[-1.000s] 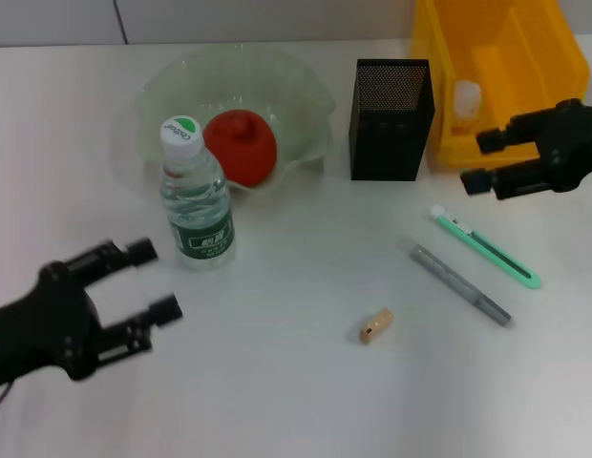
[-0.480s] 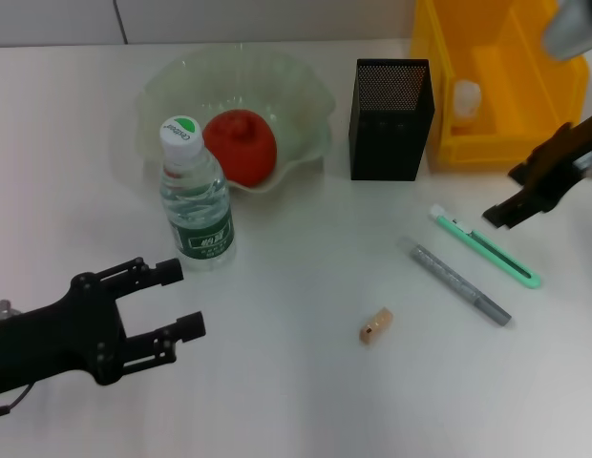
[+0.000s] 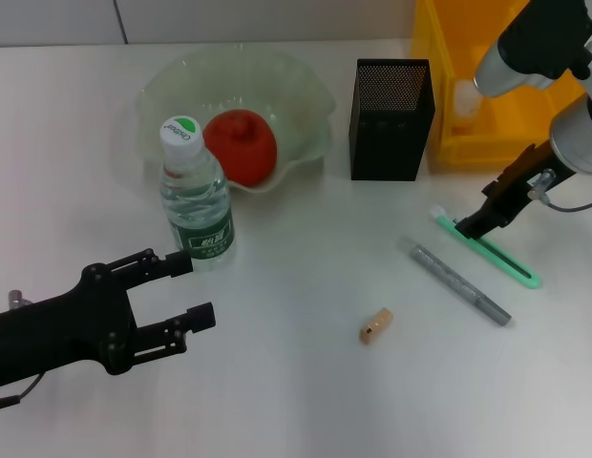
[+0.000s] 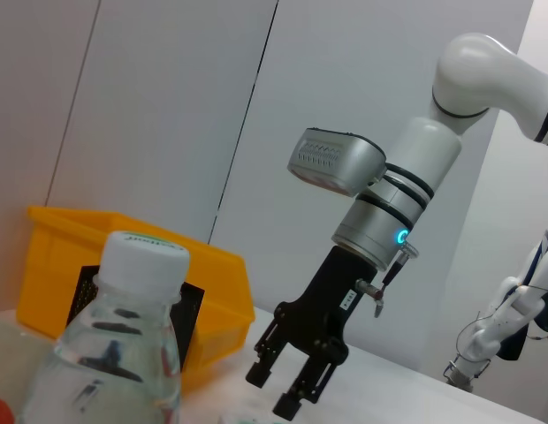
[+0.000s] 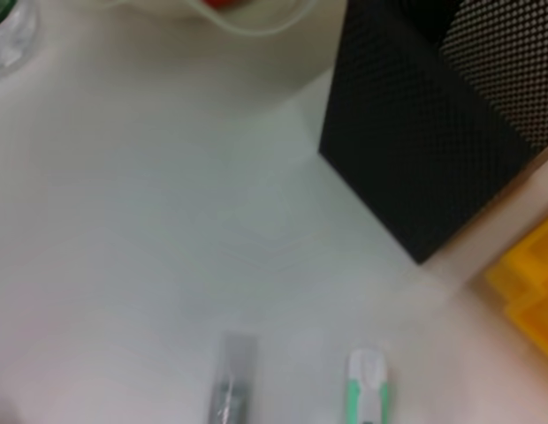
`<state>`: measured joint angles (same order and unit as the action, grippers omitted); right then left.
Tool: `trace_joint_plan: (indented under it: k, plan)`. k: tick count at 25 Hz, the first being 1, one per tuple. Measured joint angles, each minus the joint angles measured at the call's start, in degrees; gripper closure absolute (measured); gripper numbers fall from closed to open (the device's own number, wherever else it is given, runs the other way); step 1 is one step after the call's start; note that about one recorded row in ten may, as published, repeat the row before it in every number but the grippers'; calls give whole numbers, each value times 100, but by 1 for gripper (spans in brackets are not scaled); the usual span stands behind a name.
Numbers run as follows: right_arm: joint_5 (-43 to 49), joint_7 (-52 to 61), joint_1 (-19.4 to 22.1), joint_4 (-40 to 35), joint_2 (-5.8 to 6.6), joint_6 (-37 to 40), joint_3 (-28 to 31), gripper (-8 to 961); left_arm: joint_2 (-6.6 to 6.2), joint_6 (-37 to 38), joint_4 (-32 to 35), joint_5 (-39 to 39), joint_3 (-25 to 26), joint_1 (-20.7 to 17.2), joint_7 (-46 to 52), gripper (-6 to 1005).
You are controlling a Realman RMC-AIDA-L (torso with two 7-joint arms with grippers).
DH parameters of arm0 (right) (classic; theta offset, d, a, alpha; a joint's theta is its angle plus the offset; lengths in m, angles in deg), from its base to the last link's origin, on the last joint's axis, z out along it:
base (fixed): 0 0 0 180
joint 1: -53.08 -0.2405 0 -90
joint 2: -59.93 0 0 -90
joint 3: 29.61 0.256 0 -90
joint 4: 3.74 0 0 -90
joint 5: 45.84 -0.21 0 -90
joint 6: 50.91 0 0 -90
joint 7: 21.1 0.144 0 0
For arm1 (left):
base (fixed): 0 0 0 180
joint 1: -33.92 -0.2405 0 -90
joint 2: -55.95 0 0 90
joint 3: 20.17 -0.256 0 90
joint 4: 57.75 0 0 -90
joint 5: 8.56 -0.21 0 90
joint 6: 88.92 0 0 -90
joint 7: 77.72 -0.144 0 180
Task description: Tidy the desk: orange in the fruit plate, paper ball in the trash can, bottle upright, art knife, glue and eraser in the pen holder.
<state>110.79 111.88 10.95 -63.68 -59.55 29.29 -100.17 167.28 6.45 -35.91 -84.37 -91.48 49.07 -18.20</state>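
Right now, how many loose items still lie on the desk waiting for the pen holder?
3: the green art knife under the right gripper, the grey glue stick beside it, and the eraser nearer the front. None appears hidden.

From my seat, the fruit plate (image 3: 306, 143) sits far left with the orange (image 3: 241, 146) in it. The bottle (image 3: 195, 196) stands upright just in front of the plate's near rim. Right of the plate I have the pen holder (image 3: 391, 119), and right of that, at the far right, the trash can (image 3: 501, 86) with the paper ball (image 3: 465, 99) inside. Nearer, right of centre, the art knife (image 3: 492, 251) and glue (image 3: 460, 283) lie side by side, knife further right. The eraser (image 3: 376, 325) lies nearest, left of the glue.
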Motion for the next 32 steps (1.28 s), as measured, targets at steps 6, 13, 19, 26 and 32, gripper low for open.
trace_joint_plan:
  k: [6,13,19,26,32]
  plan:
    - [-278,7,-19,149,-3,-179,-29,305,27,-14,-32,-4,-4,40,3,242]
    - [-325,130,-167,497,-10,-461,-346,567,34,-26,-40,-4,-5,61,6,242]
    - [-325,163,-193,633,-4,-600,-386,567,47,-26,-40,-4,-5,75,7,242]
    - [-324,164,-243,771,-4,-658,-411,571,68,-25,-40,0,-5,76,7,242]
    - [-324,180,-253,887,-4,-811,-542,610,104,-21,-40,15,-5,76,6,242]
